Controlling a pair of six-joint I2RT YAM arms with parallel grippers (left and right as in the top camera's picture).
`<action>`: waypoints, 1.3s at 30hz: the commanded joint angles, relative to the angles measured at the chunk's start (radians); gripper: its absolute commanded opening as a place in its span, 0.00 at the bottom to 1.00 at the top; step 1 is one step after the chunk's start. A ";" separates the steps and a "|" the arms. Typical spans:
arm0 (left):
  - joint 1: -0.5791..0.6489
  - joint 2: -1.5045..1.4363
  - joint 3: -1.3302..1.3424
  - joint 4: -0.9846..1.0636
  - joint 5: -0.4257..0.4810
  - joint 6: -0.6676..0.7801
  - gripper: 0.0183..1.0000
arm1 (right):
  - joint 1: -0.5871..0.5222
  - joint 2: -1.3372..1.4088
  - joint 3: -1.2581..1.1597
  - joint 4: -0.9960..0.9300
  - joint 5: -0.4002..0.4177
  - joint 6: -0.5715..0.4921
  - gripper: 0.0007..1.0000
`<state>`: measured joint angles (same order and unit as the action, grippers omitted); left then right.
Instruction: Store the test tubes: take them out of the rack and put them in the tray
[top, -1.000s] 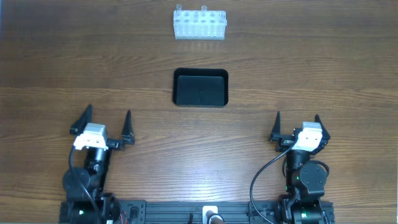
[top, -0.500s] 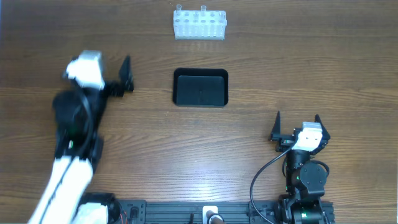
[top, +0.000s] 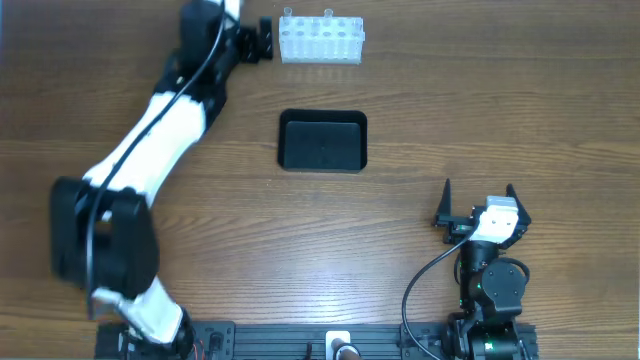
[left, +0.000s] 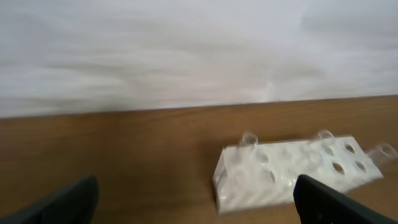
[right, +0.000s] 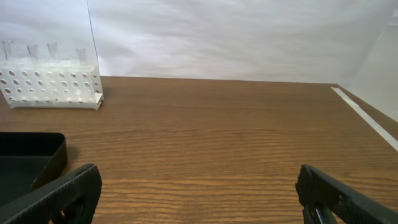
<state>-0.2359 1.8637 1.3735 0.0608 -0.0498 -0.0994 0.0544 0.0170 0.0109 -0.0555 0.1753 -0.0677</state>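
A white test tube rack stands at the table's far edge, with clear test tubes poking out of its top. The black tray lies empty just in front of it. My left gripper is stretched out to the rack's left end, open and holding nothing. In the left wrist view the rack sits ahead and off to one side, with tube rims visible and the left gripper spread wide. My right gripper stands open near its base, and the right wrist view shows the rack and tray far off.
The wooden table is bare around the rack and tray. A pale wall rises right behind the rack at the table's far edge. The left arm's white link slants across the table's left side.
The left arm swung up from its rest pose near the base and reached across to the rack's left end. The right arm has stayed still.
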 joint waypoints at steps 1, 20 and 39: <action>-0.023 0.161 0.186 -0.038 -0.031 -0.022 1.00 | 0.005 -0.001 -0.006 -0.003 0.002 -0.005 0.99; -0.075 0.449 0.500 -0.148 -0.074 -0.043 0.99 | 0.005 -0.001 -0.006 -0.003 0.002 -0.005 0.99; -0.089 0.481 0.500 -0.143 -0.076 -0.038 0.67 | 0.005 -0.001 -0.006 -0.003 0.002 -0.005 0.99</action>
<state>-0.3199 2.3341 1.8496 -0.0872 -0.1135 -0.1360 0.0544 0.0170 0.0109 -0.0555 0.1753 -0.0681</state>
